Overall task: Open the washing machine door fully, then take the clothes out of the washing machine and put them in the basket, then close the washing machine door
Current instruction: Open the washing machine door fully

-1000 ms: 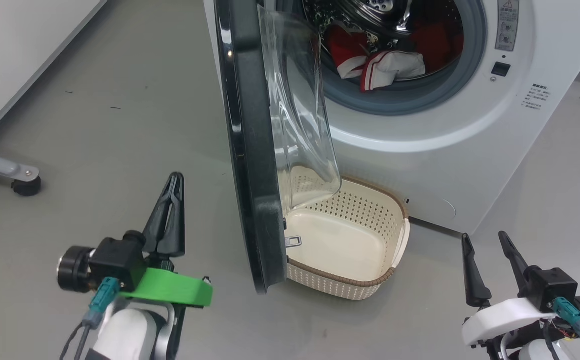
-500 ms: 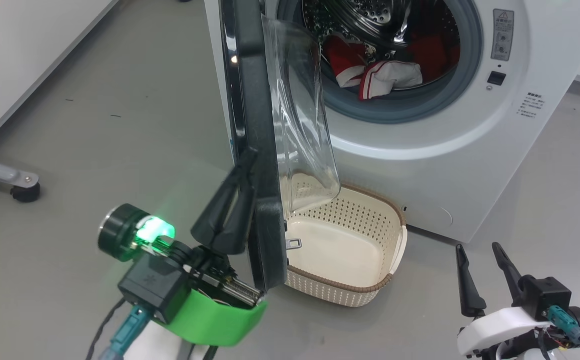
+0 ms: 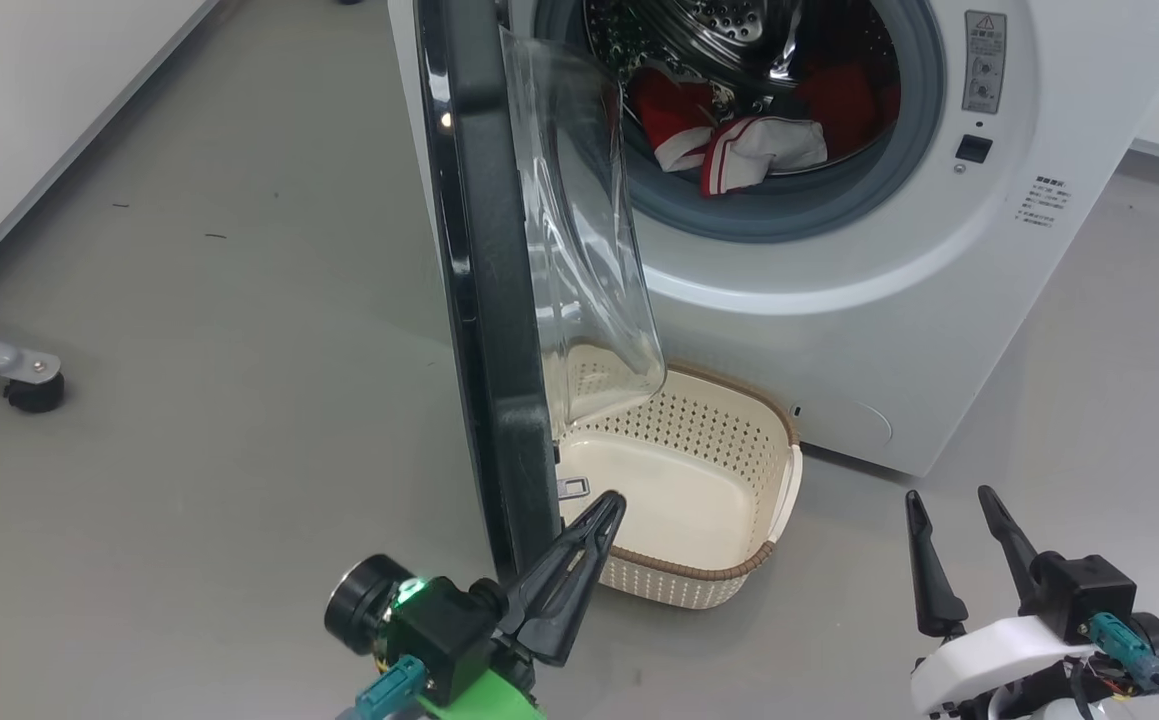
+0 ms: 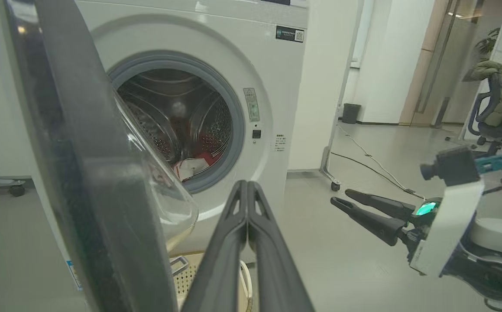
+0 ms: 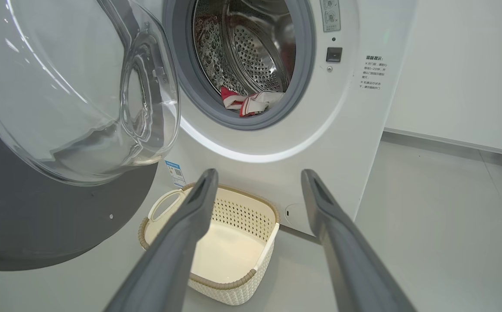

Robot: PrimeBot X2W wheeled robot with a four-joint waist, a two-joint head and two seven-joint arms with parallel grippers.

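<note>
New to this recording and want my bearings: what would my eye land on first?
The washing machine door stands swung out, edge-on in the head view, its glass bowl bulging toward the drum. Red and white clothes lie in the washing machine, with the empty basket on the floor below. The shut left gripper points up near the door's lower edge; the right gripper is open at lower right.

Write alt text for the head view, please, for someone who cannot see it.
A white washer stands with its door open, red and white clothes in the drum and an empty basket on the floor below. The shut left gripper points by the door's lower edge; the open right gripper sits at lower right.
</note>
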